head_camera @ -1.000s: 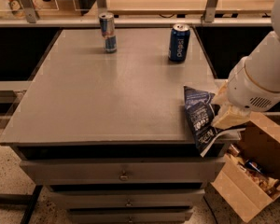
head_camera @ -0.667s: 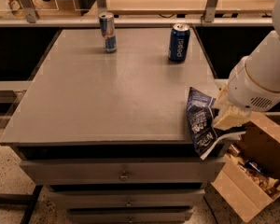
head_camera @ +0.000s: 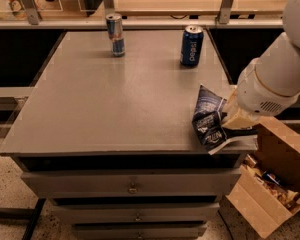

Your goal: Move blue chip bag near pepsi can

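I see the tool [head_camera: 231, 128] at the tabletop's [head_camera: 115, 99] front right corner, clamped on the right side of the blue chip bag [head_camera: 209, 116], which stands tilted there. The pepsi can [head_camera: 191, 45] stands upright near the back edge, well apart from the bag, with a slimmer silver-and-blue can [head_camera: 115, 34] further left.

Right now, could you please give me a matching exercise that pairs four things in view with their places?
Things:
1. bag
2. pepsi can
3. slim can
4. gripper

Places:
A. far side of the table, left of the middle
B. front right corner of the table
C. at the bag's right side, by the table's right edge
D. far side of the table, toward the right

Pairs: 1-B, 2-D, 3-A, 4-C.
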### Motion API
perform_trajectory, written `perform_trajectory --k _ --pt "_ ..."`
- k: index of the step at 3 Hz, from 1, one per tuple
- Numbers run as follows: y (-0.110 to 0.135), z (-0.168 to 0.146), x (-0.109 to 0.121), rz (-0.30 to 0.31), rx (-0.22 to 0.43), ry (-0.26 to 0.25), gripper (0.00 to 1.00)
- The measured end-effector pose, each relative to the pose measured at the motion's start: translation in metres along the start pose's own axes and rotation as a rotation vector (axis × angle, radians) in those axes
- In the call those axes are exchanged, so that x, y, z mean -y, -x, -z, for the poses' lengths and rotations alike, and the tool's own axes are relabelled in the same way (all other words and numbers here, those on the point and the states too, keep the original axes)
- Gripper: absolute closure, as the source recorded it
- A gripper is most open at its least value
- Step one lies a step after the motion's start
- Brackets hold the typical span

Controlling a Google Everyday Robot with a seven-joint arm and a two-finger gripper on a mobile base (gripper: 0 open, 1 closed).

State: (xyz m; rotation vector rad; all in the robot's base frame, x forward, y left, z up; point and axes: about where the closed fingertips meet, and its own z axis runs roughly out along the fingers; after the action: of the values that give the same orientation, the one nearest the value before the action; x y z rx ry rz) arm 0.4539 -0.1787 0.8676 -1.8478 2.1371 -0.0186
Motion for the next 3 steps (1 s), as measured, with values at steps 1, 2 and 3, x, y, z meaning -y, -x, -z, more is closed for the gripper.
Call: perform_trajectory --k 1,2,3 --pt "0.018 0.000 0.026 0.040 -0.005 -0.060 1.00" --pt "0.033 -0.005 0.057 0.064 -0.041 -0.126 1.00" --pt "0.036 -0.008 0.090 0.070 -0.090 -0.177 1.00"
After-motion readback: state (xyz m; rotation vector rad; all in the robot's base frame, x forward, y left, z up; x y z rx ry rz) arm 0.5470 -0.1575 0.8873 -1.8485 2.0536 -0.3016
